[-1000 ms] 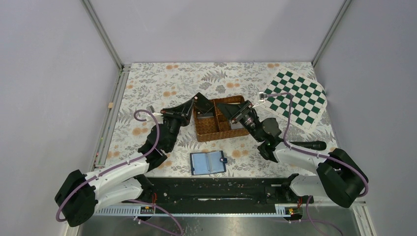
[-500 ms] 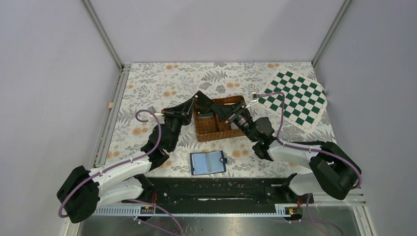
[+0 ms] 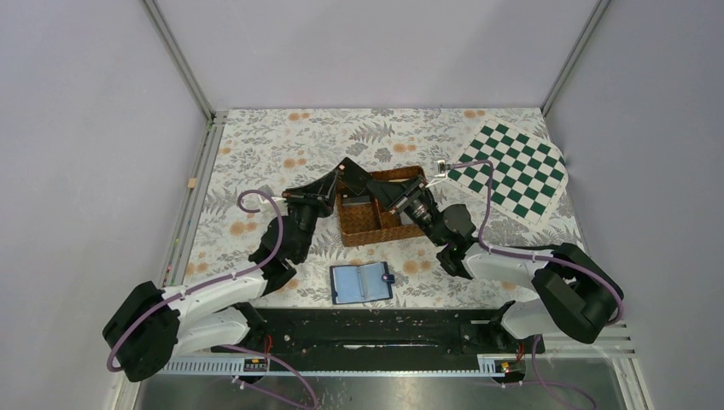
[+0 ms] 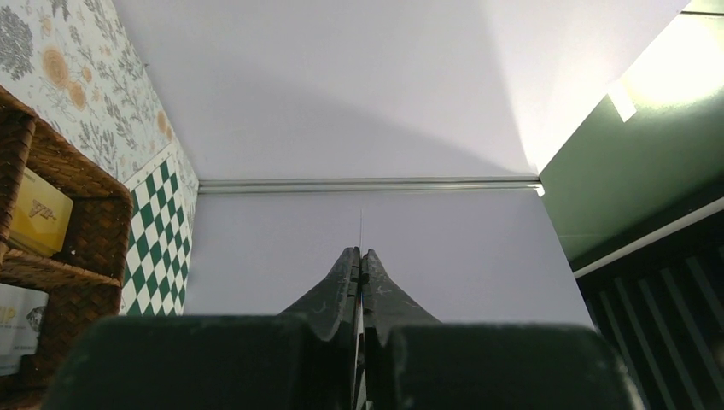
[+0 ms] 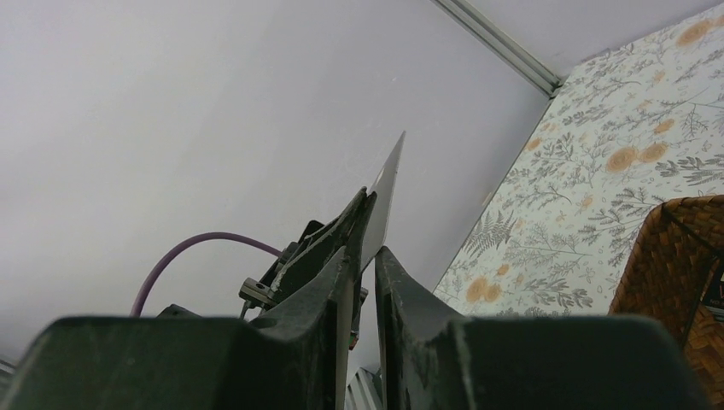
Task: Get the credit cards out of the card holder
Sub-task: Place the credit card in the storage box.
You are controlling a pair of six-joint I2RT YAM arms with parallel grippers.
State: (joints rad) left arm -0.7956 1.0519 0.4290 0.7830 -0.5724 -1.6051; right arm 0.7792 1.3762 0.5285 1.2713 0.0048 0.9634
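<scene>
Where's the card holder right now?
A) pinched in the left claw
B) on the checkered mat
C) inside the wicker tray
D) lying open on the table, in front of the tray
D: the card holder lies open, light blue inside facing up, on the floral table, nearer the arm bases than the wicker tray.

right fingers (image 5: 405, 286) moved left to the card (image 5: 386, 192), narrowed around it
</scene>
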